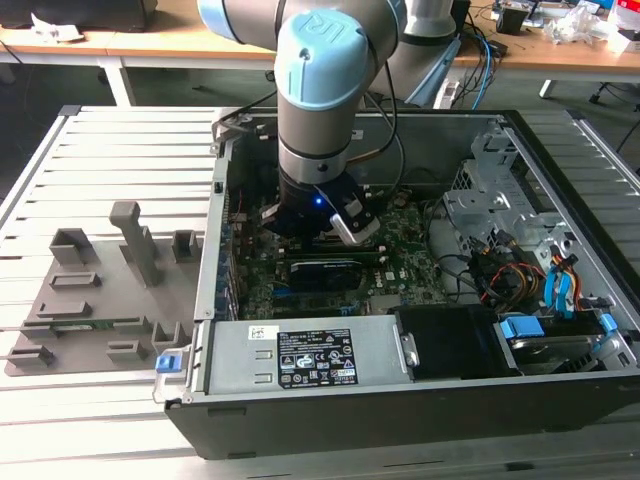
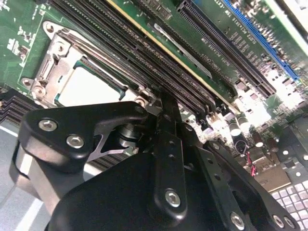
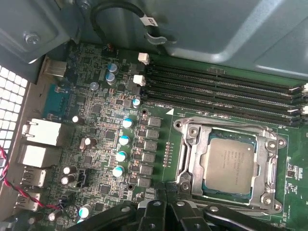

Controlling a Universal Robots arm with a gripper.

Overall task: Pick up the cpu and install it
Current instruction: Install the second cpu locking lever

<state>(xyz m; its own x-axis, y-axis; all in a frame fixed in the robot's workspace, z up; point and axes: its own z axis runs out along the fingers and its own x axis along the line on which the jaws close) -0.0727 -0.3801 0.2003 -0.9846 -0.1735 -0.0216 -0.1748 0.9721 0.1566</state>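
One cpu (image 3: 229, 162) sits in one socket (image 3: 188, 159).

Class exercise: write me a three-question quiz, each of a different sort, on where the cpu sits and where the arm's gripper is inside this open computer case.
1. True or false: the cpu lies inside the socket frame on the motherboard.
2. Multiple choice: the gripper is (A) over the grey tray, (B) inside the computer case, (C) above the desk behind.
3. Fill in: the long slots beside the socket are ____ of memory sticks.

Key: 1 true; 2 B; 3 mostly empty.
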